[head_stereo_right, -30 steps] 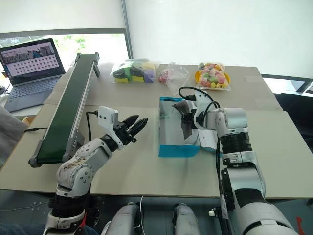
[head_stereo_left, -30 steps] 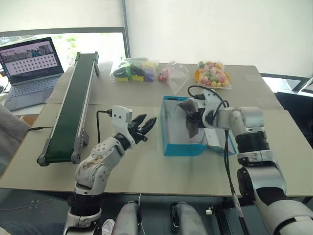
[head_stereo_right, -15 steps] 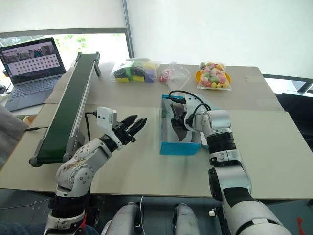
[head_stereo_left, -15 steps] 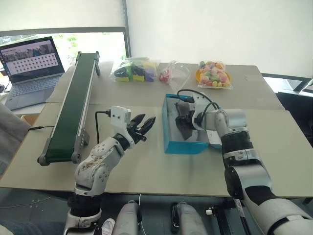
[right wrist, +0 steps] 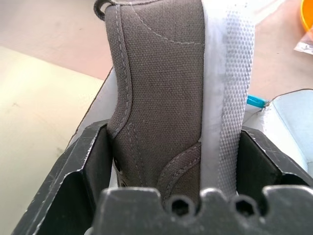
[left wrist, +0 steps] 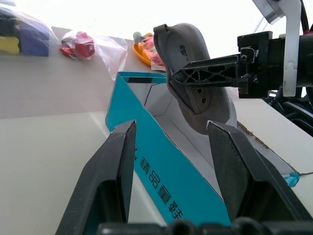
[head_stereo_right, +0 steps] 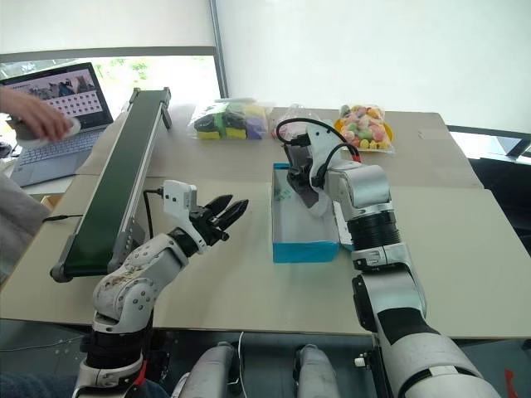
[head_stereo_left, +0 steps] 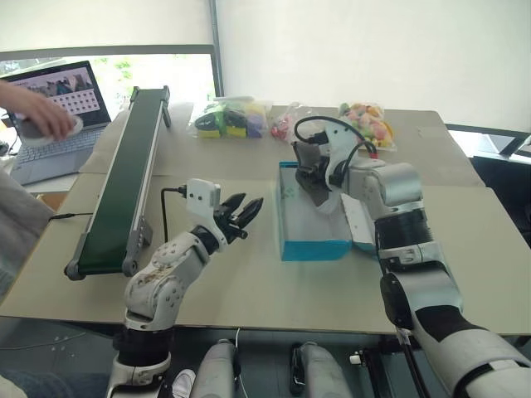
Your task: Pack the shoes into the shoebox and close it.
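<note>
Since the earlier frame, a person's hand (head_stereo_left: 37, 112) has appeared over the laptop (head_stereo_left: 51, 116). Left gripper (head_stereo_left: 241, 217) hovers parted and empty. Right gripper (head_stereo_left: 314, 177), clamped on a shoe (left wrist: 193, 76), has risen above the shoebox (head_stereo_left: 311, 245). Lower the shoe flat inside before releasing

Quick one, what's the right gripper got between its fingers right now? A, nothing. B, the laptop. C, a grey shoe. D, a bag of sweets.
C: the right gripper has its two fingers on either side of a grey shoe, held above the open blue box.
</note>
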### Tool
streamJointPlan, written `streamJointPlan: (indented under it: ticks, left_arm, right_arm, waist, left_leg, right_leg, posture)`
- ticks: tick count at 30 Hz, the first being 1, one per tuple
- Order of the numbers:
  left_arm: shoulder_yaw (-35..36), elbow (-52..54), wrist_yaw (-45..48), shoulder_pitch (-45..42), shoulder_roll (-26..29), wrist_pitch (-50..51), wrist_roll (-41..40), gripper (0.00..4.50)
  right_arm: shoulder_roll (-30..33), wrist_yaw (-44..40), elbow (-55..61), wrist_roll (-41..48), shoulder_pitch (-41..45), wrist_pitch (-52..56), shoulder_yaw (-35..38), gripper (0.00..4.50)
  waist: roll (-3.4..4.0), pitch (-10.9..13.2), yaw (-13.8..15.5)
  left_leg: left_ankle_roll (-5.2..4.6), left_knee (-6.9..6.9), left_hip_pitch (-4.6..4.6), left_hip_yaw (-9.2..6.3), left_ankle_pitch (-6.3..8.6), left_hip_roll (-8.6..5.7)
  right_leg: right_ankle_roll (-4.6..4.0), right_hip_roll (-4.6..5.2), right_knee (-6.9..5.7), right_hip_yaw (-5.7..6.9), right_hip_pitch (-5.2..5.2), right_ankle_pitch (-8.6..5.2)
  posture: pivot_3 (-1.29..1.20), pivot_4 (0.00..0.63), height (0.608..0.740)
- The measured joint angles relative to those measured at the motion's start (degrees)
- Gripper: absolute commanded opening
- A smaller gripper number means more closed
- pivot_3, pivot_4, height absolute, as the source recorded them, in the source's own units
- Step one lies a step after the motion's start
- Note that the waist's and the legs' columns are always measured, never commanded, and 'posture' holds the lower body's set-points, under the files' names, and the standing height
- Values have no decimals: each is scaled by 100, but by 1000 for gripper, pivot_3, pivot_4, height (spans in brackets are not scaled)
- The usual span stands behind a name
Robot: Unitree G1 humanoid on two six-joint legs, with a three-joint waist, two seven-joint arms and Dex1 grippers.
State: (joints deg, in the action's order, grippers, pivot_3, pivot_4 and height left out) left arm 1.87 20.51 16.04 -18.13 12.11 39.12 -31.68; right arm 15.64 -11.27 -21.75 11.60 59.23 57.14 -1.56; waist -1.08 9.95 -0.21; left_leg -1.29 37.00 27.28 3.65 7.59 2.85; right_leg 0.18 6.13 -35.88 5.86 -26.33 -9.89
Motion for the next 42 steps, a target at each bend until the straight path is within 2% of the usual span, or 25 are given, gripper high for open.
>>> streamJointPlan:
  ticks: [10,11,12,21,32,35,38,42]
  left_arm:
    - [102,133,-27,12,49,99,-7,2441]
    - [104,134,-34,14,39,104,-10,2441]
    - [104,137,-37,18,32,106,-12,2441]
    - [142,163,-90,56,18,127,-21,2441]
    - [194,162,-99,60,19,172,-31,2441]
    - [397,130,-171,49,36,111,-15,2441]
    - [966,0,-396,-9,143,36,-6,2441]
    - [1722,-395,-795,27,514,-250,280,2441]
  right_arm:
    - [-41,30,709,92,-847,1076,214,3806]
    - [-50,65,738,80,-874,1108,216,4324]
    - [-49,85,743,70,-885,1109,216,4473]
    - [11,259,746,-239,-812,928,11,4473]
    - [-13,262,1343,-420,-498,623,-71,4473]
    - [30,222,1555,-459,-368,437,-79,4473]
    - [29,25,1642,-336,-359,244,30,4473]
    - [57,-965,2328,254,-688,-388,135,4473]
  waist:
    - [0,0,32]
    - [0,0,29]
    - [0,0,30]
    - [0,0,41]
    - [0,0,42]
    - [0,0,41]
    - [0,0,39]
    - [0,0,11]
  left_leg:
    - [1,0,-1,0,1,1]
    - [2,0,-3,0,1,1]
    - [2,1,-4,0,1,0]
    - [2,0,-3,1,1,0]
    - [3,0,-3,0,1,0]
    - [3,0,-3,0,2,1]
    - [3,0,-4,-1,2,1]
    - [2,-2,-4,-2,1,5]
  right_leg:
    - [0,0,-3,0,0,0]
    - [0,0,-5,0,1,0]
    - [0,0,-5,0,2,0]
    - [0,0,-2,-1,1,0]
    - [0,-1,-3,0,0,0]
    - [0,-1,-3,0,0,0]
    - [0,-1,-3,1,0,0]
    - [0,-6,-1,1,0,-1]
  posture:
    - [0,150,701]
    - [0,150,701]
    - [0,150,701]
    - [0,150,701]
    - [0,150,701]
    - [0,150,701]
    - [0,150,701]
    - [0,150,701]
